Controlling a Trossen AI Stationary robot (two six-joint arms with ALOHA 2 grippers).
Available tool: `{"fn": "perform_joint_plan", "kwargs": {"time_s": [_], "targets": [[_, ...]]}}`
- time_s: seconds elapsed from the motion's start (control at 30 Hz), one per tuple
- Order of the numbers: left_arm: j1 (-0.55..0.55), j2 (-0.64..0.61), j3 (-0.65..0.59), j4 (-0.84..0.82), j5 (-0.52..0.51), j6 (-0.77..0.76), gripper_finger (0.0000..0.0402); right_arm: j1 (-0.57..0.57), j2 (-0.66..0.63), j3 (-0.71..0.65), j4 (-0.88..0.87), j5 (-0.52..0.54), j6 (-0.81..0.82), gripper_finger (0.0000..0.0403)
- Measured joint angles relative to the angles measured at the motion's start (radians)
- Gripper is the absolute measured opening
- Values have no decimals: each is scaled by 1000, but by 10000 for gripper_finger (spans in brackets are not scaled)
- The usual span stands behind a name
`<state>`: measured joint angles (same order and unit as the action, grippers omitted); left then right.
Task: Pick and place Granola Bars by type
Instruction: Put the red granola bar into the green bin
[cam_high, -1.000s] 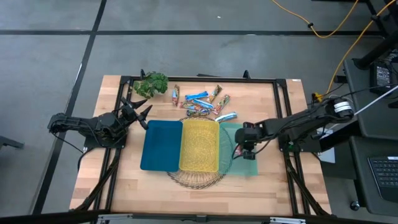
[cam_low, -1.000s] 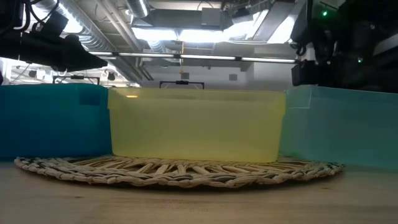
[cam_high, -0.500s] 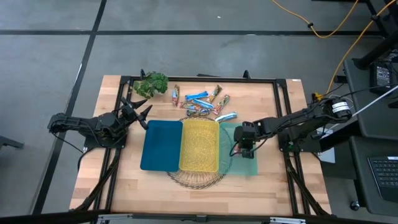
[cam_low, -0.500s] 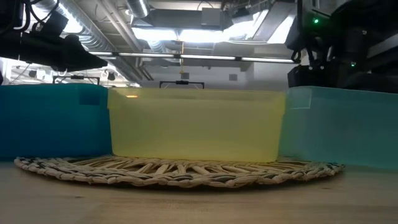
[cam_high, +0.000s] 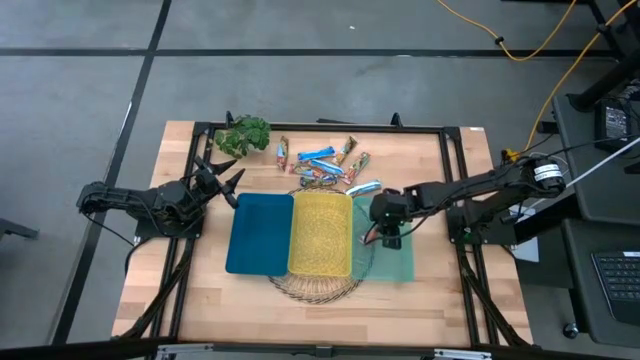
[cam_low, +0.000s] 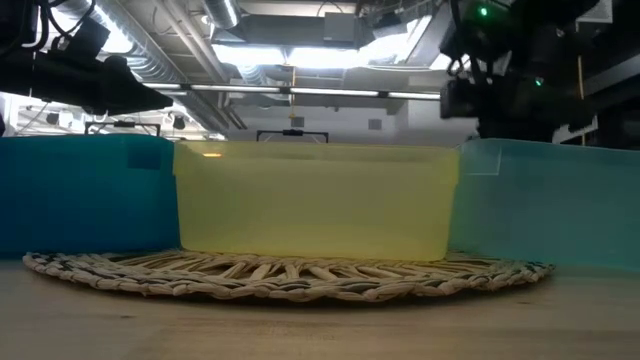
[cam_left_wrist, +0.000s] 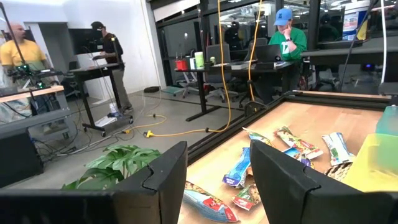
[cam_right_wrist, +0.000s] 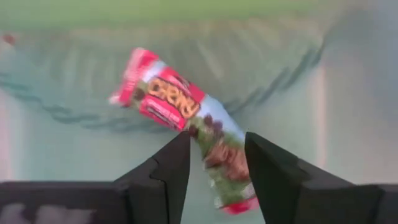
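Several granola bars (cam_high: 325, 165) lie in a loose heap on the table behind the bins; they also show in the left wrist view (cam_left_wrist: 292, 144). One red-wrapped bar (cam_right_wrist: 177, 106) lies flat on the floor of the light teal bin (cam_high: 398, 262). My right gripper (cam_high: 388, 237) hangs open over that bin's far left part, its fingers (cam_right_wrist: 168, 174) on either side of the bar's far right end, above it. My left gripper (cam_high: 228, 185) is open and empty at the table's left, pointing at the heap.
A blue bin (cam_high: 260, 233), a yellow bin (cam_high: 320, 235) and the teal bin stand side by side on a round woven mat (cam_high: 315, 287). A green leafy plant (cam_high: 245, 133) lies at the far left. People show at desks beyond the table (cam_left_wrist: 289, 37).
My right gripper has moved over the teal bin toward the table's left edge and slightly toward the far edge, nearer the yellow bin. My left arm has kept still.
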<state>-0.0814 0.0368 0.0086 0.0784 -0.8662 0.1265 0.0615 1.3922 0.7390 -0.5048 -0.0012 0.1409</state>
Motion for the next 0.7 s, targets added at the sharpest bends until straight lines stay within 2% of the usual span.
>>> {"fn": "perform_joint_plan", "kwargs": {"time_s": [0.4, 0.7], "targets": [[0, 0, 0, 0, 0, 0, 169, -68, 0, 217, -197, 7, -123, 189], [0, 0, 0, 0, 0, 0, 169, -169, -1, 412, -297, 8, -258, 236]]}}
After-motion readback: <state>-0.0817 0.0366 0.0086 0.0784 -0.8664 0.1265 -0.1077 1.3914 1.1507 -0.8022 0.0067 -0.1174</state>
